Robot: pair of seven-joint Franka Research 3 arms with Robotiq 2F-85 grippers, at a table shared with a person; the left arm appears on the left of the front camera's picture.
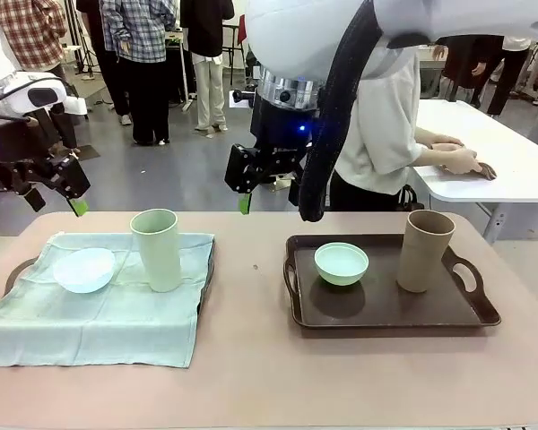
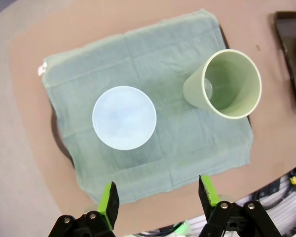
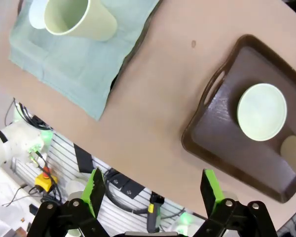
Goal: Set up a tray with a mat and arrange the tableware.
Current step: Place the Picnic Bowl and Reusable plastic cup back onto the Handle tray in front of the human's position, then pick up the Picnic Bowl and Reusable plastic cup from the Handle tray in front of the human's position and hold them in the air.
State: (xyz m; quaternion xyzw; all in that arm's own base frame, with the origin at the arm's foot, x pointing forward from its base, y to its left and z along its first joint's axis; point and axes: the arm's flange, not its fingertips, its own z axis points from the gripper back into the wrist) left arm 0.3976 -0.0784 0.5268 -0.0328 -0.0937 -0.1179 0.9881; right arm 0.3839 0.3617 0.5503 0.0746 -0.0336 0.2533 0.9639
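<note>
On the left, a pale green mat (image 1: 99,322) covers a dark tray (image 1: 18,269). A pale blue bowl (image 1: 83,269) and a pale green tumbler (image 1: 157,249) stand on the mat. The bare brown tray (image 1: 386,313) on the right holds a mint bowl (image 1: 342,263) and a tan tumbler (image 1: 424,251). My left gripper (image 1: 56,202) hangs open above the mat's far left. The left wrist view looks down past it (image 2: 158,195) on the bowl (image 2: 124,117) and tumbler (image 2: 227,84). My right gripper (image 1: 269,199) is open, high over the table's middle (image 3: 152,190), left of the brown tray (image 3: 222,123) and mint bowl (image 3: 262,111).
Bare table (image 1: 251,269) separates the two trays. A person (image 1: 386,125) stands behind the far edge, hands on a white side table (image 1: 502,161). Cables and a rack (image 3: 113,187) lie below my side of the table.
</note>
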